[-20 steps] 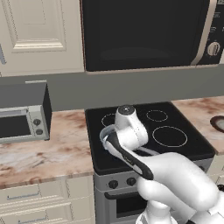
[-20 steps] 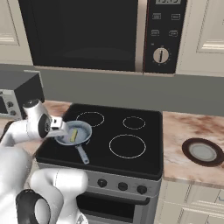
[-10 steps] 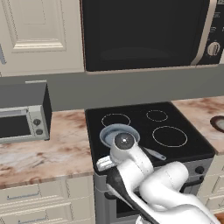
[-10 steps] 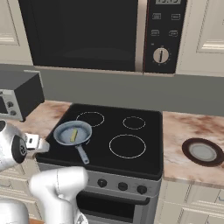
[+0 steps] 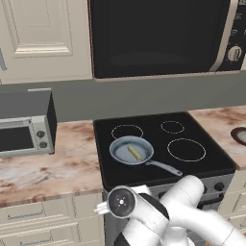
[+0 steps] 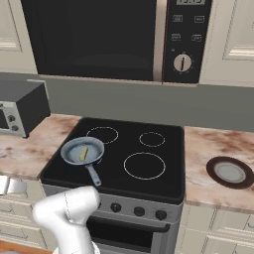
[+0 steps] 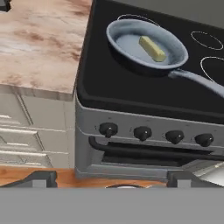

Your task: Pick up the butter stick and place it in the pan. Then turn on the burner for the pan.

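We find the gripper [image 7: 109, 177] nearest to us, low in front of the stove's front panel, its two finger tips [image 7: 39, 177] set wide apart with nothing between them. It holds nothing and touches nothing.

Just beyond it, in the hand view, a row of four dark knobs [image 7: 108, 129] runs along the stove front [image 7: 87, 118], above the oven handle [image 7: 144, 151]. None is in contact with the gripper. We cannot tell from the pictures which knob governs which burner, nor whether any has been turned.

Further on, the pan [image 5: 131, 150] sits on the front left burner of the cooktop [image 5: 206, 166], its handle [image 5: 162, 166] pointing toward the front right. The butter stick [image 5: 134, 153] lies inside the pan, near its middle.

Farthest, the rear burners and the microwave [image 5: 158, 36] above the cooktop are undisturbed.

Our judgement: the placing step is complete. The burner step remains, and no ring shows a glow. The next move calls for closing on the correct knob.
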